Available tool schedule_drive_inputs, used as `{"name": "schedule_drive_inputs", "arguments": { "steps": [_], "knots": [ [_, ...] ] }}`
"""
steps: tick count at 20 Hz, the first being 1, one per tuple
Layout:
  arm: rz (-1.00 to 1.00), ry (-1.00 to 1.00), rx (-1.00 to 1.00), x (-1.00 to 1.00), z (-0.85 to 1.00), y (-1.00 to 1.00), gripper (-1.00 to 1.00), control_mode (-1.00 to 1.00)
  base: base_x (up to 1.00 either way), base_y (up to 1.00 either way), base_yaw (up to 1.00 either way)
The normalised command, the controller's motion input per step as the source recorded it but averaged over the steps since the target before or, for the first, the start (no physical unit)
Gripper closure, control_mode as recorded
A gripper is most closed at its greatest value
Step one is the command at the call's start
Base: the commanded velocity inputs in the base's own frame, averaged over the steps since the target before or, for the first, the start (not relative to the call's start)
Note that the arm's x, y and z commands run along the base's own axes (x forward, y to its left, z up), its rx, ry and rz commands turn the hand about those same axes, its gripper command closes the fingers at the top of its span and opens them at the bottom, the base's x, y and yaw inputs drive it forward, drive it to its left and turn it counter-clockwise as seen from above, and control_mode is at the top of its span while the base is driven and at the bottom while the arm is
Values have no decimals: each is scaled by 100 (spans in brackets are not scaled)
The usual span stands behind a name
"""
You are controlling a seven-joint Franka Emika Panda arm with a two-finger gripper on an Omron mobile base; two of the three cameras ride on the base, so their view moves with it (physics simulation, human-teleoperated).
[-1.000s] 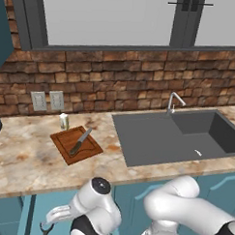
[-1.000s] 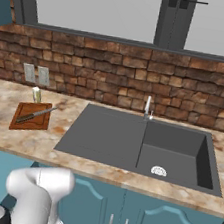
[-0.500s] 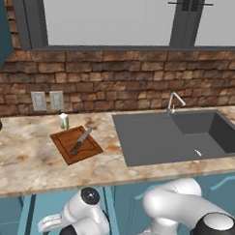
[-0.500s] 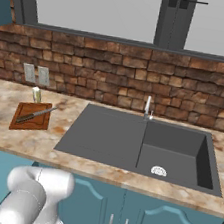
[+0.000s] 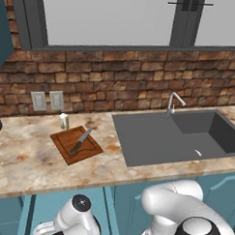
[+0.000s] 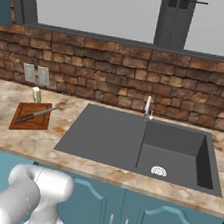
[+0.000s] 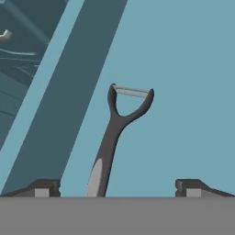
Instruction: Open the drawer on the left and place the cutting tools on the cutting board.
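Observation:
Looking down into the open teal drawer [image 7: 183,92], I see a dark grey cutting tool [image 7: 112,133] lying on its floor, with a forked loop head and a thin silver blade across it. My gripper [image 7: 119,190] hangs open just above it, and the tool's handle runs down between the two fingertips [image 7: 46,187]. On the counter the reddish-brown cutting board [image 5: 89,148] [image 6: 37,124] carries the slim knife [image 5: 79,142] [image 6: 34,115], laid diagonally.
A small white-green carton [image 5: 64,121] [image 6: 36,94] stands just behind the board. The dark grey sink [image 5: 176,136] [image 6: 130,142] with its faucet [image 5: 172,101] fills the counter's right half. A brick wall with two outlets [image 5: 47,101] backs the counter.
My arm has sunk lower in front of the counter, toward the drawer at the lower left. Knife, board and carton have stayed put.

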Motion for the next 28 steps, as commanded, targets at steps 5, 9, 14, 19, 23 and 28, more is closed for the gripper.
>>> {"name": "schedule_drive_inputs", "arguments": {
  "steps": [5,9,14,19,23,28],
  "knots": [
    [0,6,-1,16,-25,21,-100,-100,0,0,0],
    [0,9,-4,21,-27,35,-100,-100,0,0,0],
    [0,5,-10,15,-34,34,-100,-100,0,0,0],
    [0,0,-14,1,-51,35,-100,-100,0,0,0],
    [0,0,-12,0,-59,16,100,-100,0,0,0],
    [3,0,-14,-42,-71,-16,100,-100,0,0,0]
  ]
}}
